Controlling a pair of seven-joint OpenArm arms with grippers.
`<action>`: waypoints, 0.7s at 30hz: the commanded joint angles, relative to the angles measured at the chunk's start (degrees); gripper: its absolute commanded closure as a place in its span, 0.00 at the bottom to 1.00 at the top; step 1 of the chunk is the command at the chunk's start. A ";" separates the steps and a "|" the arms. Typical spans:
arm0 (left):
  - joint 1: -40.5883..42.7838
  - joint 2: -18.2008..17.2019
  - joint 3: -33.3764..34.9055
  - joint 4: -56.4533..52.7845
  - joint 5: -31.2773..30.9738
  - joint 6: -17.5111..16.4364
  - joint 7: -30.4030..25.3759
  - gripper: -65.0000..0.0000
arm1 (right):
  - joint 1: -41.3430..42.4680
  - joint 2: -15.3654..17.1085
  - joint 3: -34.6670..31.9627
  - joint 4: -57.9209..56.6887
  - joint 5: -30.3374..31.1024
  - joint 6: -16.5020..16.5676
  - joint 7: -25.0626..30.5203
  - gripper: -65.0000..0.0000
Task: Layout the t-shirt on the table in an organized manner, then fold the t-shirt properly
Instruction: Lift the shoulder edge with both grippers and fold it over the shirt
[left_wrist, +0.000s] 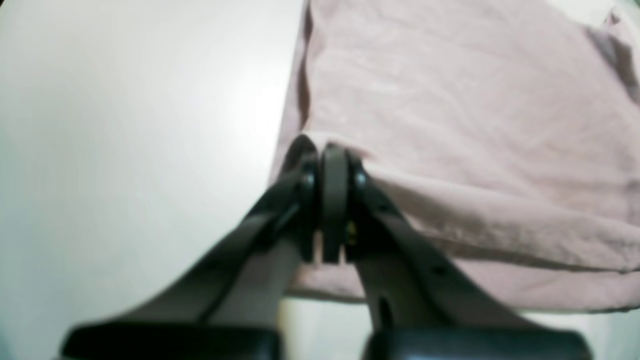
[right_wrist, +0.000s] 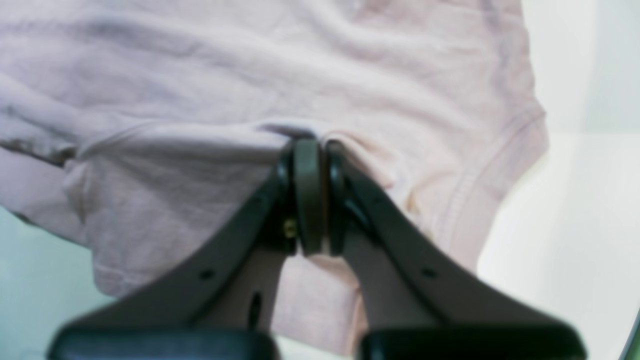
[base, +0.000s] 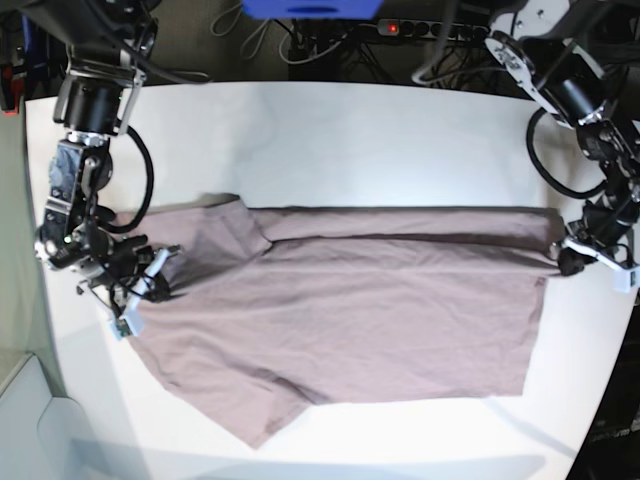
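**Shirt stretched between both arms, layout nearly done, folding not begun**

We have the t-shirt (base: 360, 310) lying lengthwise across the tabletop (base: 330, 140), spread in one layer for most of its body. In the base view the collar-and-shoulder end sits at the picture's left, where our right gripper (right_wrist: 310, 145) is, and the hem end sits at the picture's right, by our left gripper (left_wrist: 332, 150).

Both sets of jaws are pressed together on cloth. The right wrist view shows the right jaws pinching a ridge of fabric close to a sleeve seam. The left wrist view shows the left jaws clamped on a corner of the cloth at the shirt's edge, with bare tabletop just beside it.

We judge the layout step mostly complete but not tidy. The far edge is rolled over on itself along much of its length, a sleeve (base: 215, 235) is bunched near the right gripper, and the near sleeve (base: 260, 410) points toward the front edge of the tabletop. Light wrinkles run across the body.

What is left, as we see it: flatten the rolled far edge, ease out the sleeves, let go, and then do all the folding. No fold has been made so far.
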 joint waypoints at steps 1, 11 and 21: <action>-0.90 -1.11 -0.06 0.40 -0.97 0.10 -1.36 0.99 | 1.31 0.62 0.16 0.24 0.54 0.17 1.26 1.00; -0.90 -1.20 -0.23 0.40 -0.97 0.10 -1.62 0.89 | 1.84 2.20 -1.86 -5.74 0.54 0.17 1.08 0.80; -0.81 -2.25 -0.14 0.75 -1.06 0.10 -1.09 0.75 | -3.18 2.90 -1.25 7.71 0.63 0.17 0.73 0.53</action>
